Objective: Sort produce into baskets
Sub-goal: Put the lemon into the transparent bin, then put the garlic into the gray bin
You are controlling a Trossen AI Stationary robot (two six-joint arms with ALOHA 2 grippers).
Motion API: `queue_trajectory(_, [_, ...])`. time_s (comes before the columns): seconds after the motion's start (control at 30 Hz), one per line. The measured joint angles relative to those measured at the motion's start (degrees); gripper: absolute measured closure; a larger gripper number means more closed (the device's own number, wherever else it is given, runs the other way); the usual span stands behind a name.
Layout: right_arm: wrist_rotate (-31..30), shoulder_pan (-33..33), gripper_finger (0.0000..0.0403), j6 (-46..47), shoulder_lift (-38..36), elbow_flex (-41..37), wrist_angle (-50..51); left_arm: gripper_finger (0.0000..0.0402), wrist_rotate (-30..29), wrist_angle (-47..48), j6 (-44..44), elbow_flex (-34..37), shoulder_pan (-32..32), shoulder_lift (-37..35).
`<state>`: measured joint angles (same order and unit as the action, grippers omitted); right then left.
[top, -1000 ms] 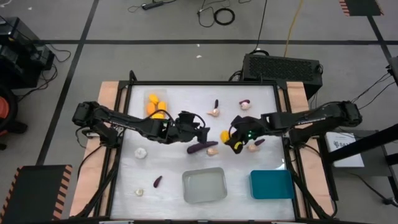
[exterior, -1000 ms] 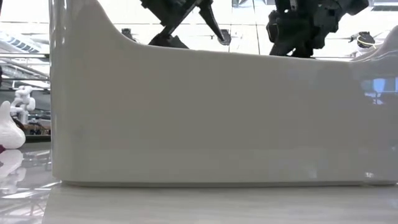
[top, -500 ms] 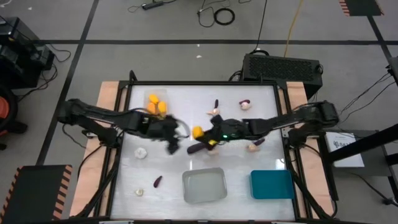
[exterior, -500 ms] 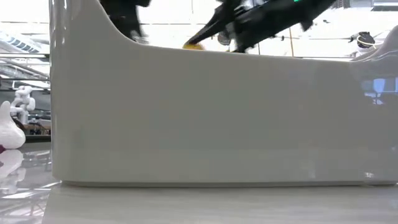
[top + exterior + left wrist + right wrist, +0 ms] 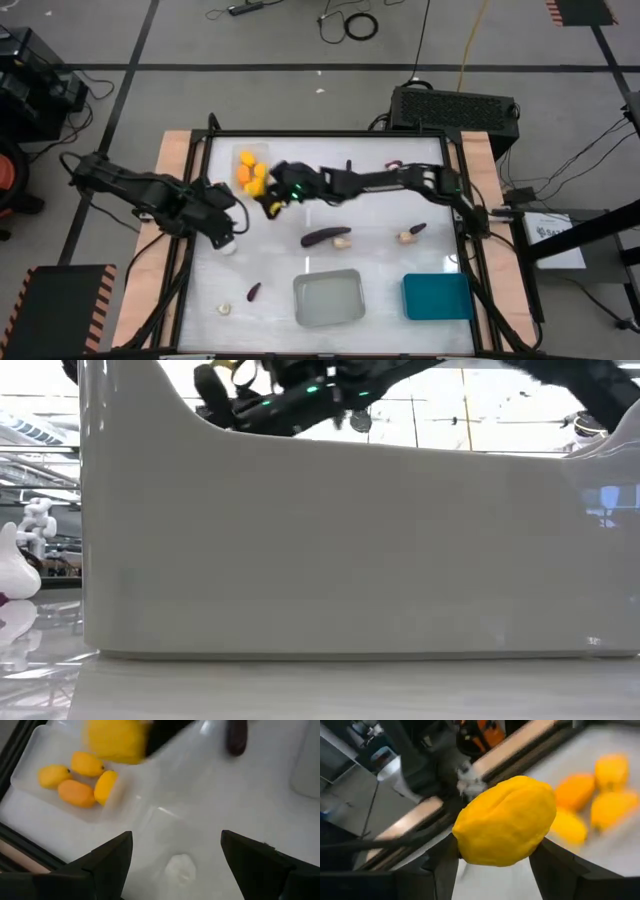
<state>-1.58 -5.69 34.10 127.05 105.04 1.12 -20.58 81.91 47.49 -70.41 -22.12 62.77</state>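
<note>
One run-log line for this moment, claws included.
right claw: shut on yellow piece, beside clear bin | left claw: open over garlic bulb | teal bin: empty

Four orange-yellow pieces lay in the clear bin. A pale bulb sat on the white surface between the left hand's spread fingers.

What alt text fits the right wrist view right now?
The right gripper holds a yellow produce piece between its dark fingers. Beyond it, four more orange-yellow pieces lie on a pale surface.
</note>
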Motion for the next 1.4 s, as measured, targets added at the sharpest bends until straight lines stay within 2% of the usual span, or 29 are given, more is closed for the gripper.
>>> queue_trajectory(0.2, [0.3, -4.2, 0.0153, -3.2, 11.0, 20.1, 16.1, 0.0093, -4.7, -0.6, 3.9, 0.0, -3.1, -2.5])
queue_trajectory(0.33, [1.2, -6.2, 0.0117, -2.9, 15.1, 27.4, 23.2, 0.0093, -5.5, -0.6, 7.2, 0.0, -3.7, -2.3])
queue_trajectory(0.47, [8.6, -7.9, 0.0089, -2.7, 15.8, 28.6, 25.2, 0.0093, -5.6, -1.5, 7.7, 0.0, -4.7, -1.6])
queue_trajectory(0.57, [17.8, -8.9, 0.0076, -4.7, 15.2, 28.7, 28.2, 0.0093, -6.4, -3.3, 8.2, 1.0, -4.8, -1.6])
queue_trajectory(0.7, [29.9, -9.7, 0.0071, -7.2, 12.9, 28.7, 42.2, 0.0093, -6.4, -7.0, 11.1, 4.7, -5.0, -1.7])
queue_trajectory(0.77, [31.5, -9.0, 0.0072, -13.1, 11.2, 28.7, 52.4, 0.0093, -6.3, -9.1, 13.1, 7.1, -5.1, -1.7])
queue_trajectory(0.83, [29.2, -7.7, 0.0073, -19.9, 9.3, 28.7, 62.8, 0.0093, -4.4, -11.4, 16.0, 9.9, -5.0, -1.6])
queue_trajectory(0.93, [22.0, -4.8, 0.0073, -26.5, 6.3, 28.7, 76.1, 0.0093, -0.1, -13.7, 21.8, 13.2, -5.1, -1.6])
queue_trajectory(1.03, [14.0, -0.9, 0.0074, -29.5, 2.9, 28.7, 82.9, 0.0093, 3.1, -14.0, 24.9, 14.9, -5.1, -1.2])
queue_trajectory(1.17, [9.4, 4.8, 0.0074, -29.9, -1.4, 28.7, 84.9, 0.0093, 7.1, -13.6, 25.7, 15.8, -5.1, -1.2])
queue_trajectory(1.4, [4.5, 12.8, 0.0074, -27.8, -6.0, 28.7, 83.7, 0.0093, 8.2, -8.1, 28.4, 15.8, -5.1, -0.1])
